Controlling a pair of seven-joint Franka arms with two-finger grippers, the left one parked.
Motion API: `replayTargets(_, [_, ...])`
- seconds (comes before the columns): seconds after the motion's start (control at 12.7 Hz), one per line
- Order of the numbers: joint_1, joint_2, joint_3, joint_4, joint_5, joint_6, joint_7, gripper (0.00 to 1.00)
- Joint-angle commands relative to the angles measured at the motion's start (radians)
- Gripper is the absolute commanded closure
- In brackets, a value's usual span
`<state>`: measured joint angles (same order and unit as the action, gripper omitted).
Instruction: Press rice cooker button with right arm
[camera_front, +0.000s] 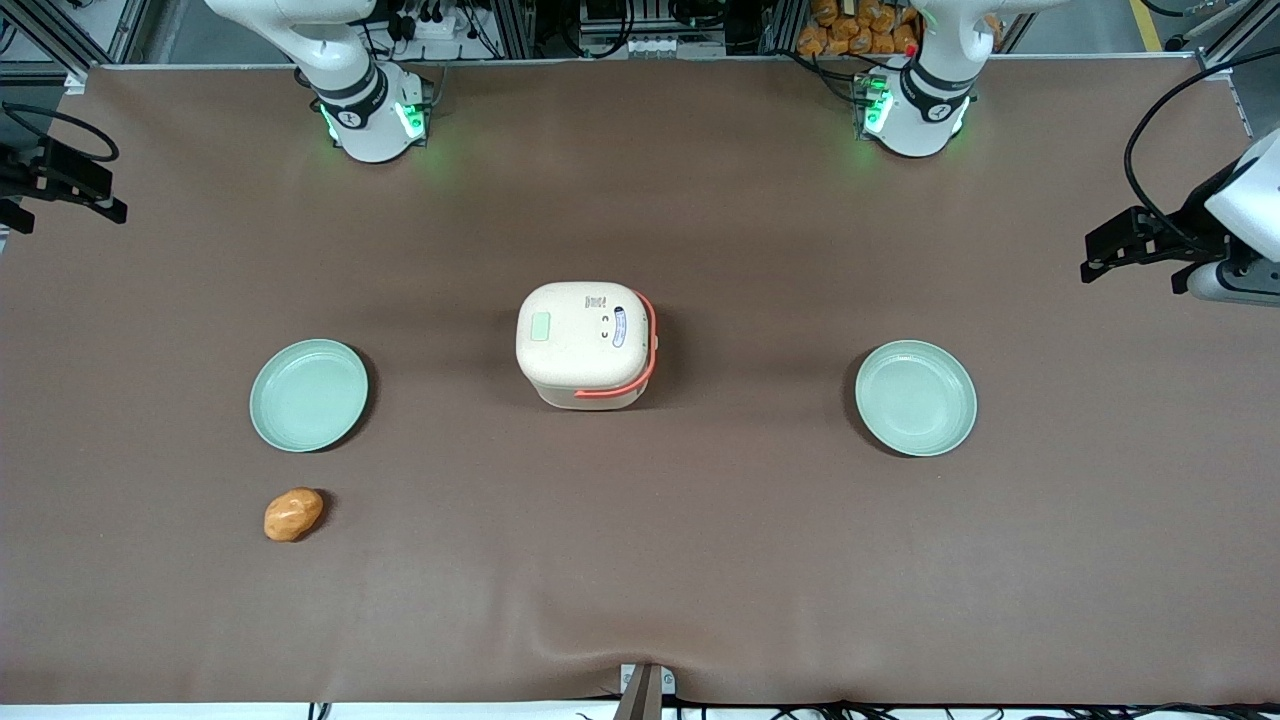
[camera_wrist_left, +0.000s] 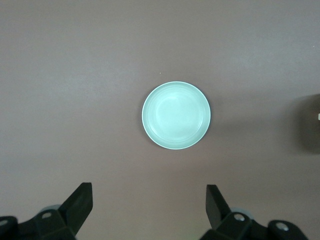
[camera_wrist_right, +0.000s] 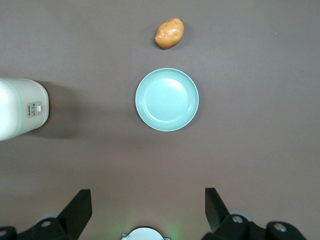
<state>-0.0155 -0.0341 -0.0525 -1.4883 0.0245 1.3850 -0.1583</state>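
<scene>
1. At mid-table we are seeing the rice cooker (camera_front: 587, 343) standing shut, its red handle (camera_front: 640, 370) lying around the lid.
2. Out at the working arm's end of the table, our gripper (camera_front: 62, 180) is hanging well apart from the cooker, with its fingers (camera_wrist_right: 80, 207) spread wide and gripping nothing.
3. Between them a green plate (camera_front: 308, 394) is lying, a potato (camera_front: 293, 514) near it.

A robotics lab: aluminium framing (camera_front: 60, 40), cabling (camera_front: 640, 30), brown-matted table (camera_front: 640, 560).

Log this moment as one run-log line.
stage: not started | right gripper: open, high above green plate, potato beside it | rice cooker: mid-table, lid closed, untouched
</scene>
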Motion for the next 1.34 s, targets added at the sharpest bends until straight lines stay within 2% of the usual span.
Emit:
replayTargets(0.0, [-0.014,-0.013,0.010,-0.013,0.000,0.020,0.005,0.00])
replayTargets(0.31, [-0.037,0.025,0.005,0.074,0.003,0.037,0.006,0.00])
replayTargets(0.55, [-0.034,0.026,0.006,0.071,0.011,0.043,-0.004,0.00])
replayTargets(0.94, [0.029,0.033,0.013,0.069,0.009,0.045,0.009,0.00])
replayTargets(1.1, [0.086,0.045,0.013,0.069,0.009,0.048,0.081,0.28])
replayTargets(1.26, [0.182,0.066,0.013,0.069,-0.003,0.071,0.190,0.54])
